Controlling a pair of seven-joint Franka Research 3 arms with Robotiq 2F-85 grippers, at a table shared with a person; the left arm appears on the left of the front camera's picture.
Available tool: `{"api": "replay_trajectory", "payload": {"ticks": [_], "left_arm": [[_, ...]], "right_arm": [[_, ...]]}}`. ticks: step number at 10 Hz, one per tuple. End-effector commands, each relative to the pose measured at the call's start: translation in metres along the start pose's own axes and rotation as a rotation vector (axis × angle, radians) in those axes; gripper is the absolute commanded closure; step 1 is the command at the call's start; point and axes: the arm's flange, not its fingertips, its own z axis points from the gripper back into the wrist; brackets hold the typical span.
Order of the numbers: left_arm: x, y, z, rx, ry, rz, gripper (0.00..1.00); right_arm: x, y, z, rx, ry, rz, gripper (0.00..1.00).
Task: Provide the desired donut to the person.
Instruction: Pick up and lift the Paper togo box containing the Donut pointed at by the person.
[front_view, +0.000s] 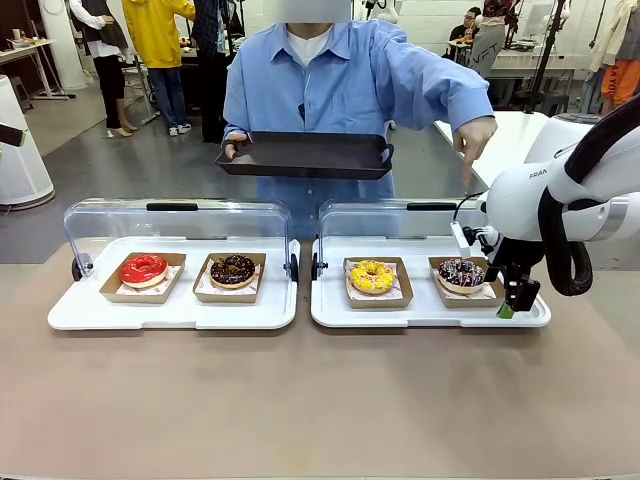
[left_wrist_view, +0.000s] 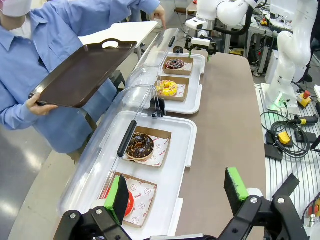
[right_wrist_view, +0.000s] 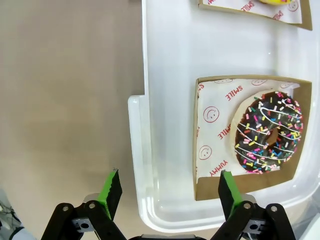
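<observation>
Tray rim (right_wrist_view: 145, 165) sits right beneath my right jaws, spread wide; I should shift toward the box (right_wrist_view: 270, 179) holding the sprinkled donut (right_wrist_view: 270, 132), straddle its near wall, then close gently.

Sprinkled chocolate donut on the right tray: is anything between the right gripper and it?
Nothing visible. The clear lid is swung back behind the white tray, the sprinkled donut lies uncovered in its cardboard box, and the open right gripper hangs over the tray's rim beside it. The person's pointing hand is beyond the lid.
</observation>
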Motion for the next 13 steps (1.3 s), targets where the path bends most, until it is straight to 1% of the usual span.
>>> {"api": "replay_trajectory", "payload": {"ticks": [1, 4, 9, 13], "left_arm": [[0.001, 0.000, 0.001, 0.003, 0.000, -0.003, 0.00], [0.001, 0.000, 0.001, 0.003, 0.000, -0.003, 0.00], [0.001, 0.000, 0.001, 0.003, 0.000, -0.003, 0.00], [0.001, 0.000, 0.001, 0.003, 0.000, -0.003, 0.00]], "right_arm": [[-0.006, -0.004, -0.007, 0.013, -0.016, 0.027, 0.00], [-0.019, -0.019, -0.018, 0.032, -0.037, 0.017, 0.00], [-0.030, -0.034, -0.024, 0.044, -0.064, -0.005, 0.00], [-0.034, -0.039, -0.027, 0.038, -0.085, -0.016, 0.00]]}}
